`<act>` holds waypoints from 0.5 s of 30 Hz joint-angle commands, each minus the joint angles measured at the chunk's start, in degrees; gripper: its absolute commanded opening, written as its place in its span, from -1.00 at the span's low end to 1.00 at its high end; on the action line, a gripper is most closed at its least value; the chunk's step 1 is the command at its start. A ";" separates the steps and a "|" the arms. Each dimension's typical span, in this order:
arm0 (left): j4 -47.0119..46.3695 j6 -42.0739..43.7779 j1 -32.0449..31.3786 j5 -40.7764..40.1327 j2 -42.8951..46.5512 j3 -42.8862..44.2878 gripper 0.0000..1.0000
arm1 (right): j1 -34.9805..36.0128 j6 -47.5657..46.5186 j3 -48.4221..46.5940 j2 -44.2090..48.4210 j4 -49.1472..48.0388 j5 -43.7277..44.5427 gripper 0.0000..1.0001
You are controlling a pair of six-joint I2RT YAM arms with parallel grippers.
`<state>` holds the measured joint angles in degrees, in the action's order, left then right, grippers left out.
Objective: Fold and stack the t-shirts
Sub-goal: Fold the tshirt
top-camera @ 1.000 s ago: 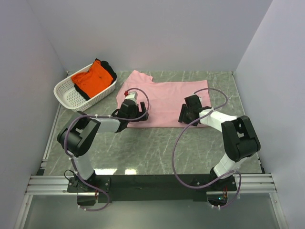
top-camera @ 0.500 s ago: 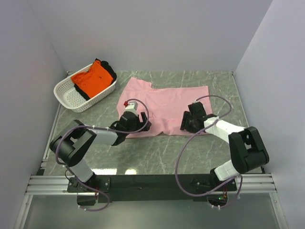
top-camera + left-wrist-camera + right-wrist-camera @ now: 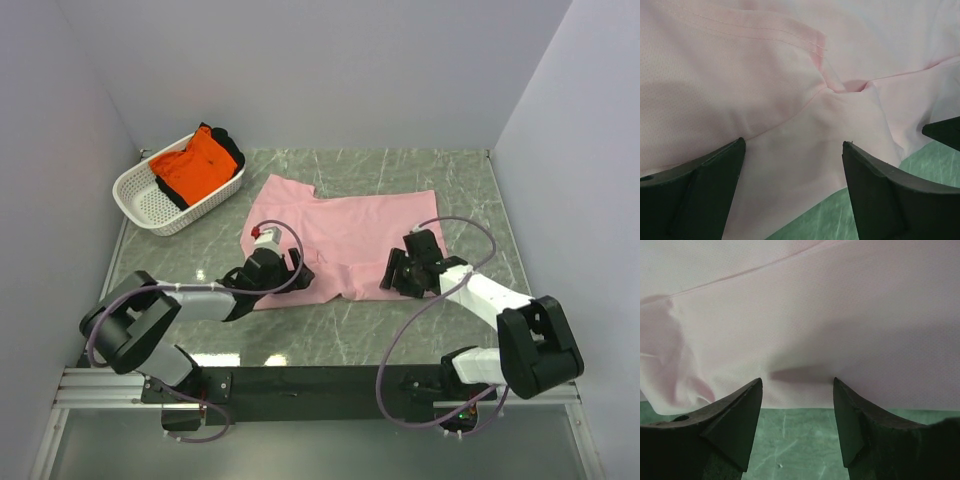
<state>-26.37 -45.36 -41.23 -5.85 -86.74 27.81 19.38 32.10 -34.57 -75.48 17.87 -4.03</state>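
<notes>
On the green marbled worktop [image 3: 340,330] between grey walls, two t-shirts are in sight. The one pink t-shirt [image 3: 350,225] lies spread out at the centre, its near hem rumpled into a small fold on my left side and lying flat on my right. At the far left corner stands one white perforated basket [image 3: 150,205], well apart from the pink cloth. It holds the one orange t-shirt [image 3: 195,165], heaped on a piece of dark fabric [image 3: 230,145] that shows along the shirt's far edge.

My two arms reach in low from the near edge, both ending at that near hem. My left claw [image 3: 792,145] is spread wide over the rumpled fold, with pink cloth between its fingers and nothing pinched. My right claw [image 3: 797,382] is also spread, straddling the hem line where pink cloth meets bare green stone. Nothing else lies between my claws and the shirt.
</notes>
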 commanded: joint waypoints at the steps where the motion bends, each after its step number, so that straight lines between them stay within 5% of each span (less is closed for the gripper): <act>1: 22.31 -2.89 -1.04 0.75 0.60 -4.26 0.75 | 0.31 1.21 1.69 4.45 3.40 -0.72 0.31; 15: 39.27 -5.26 -2.18 -3.82 21.50 -1.29 0.78 | 0.57 1.57 5.03 11.41 4.54 -3.96 0.32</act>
<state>0.38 -50.48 -43.09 -7.53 -68.42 24.80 19.42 33.43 -30.26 -65.82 22.33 -6.52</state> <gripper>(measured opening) 0.887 0.661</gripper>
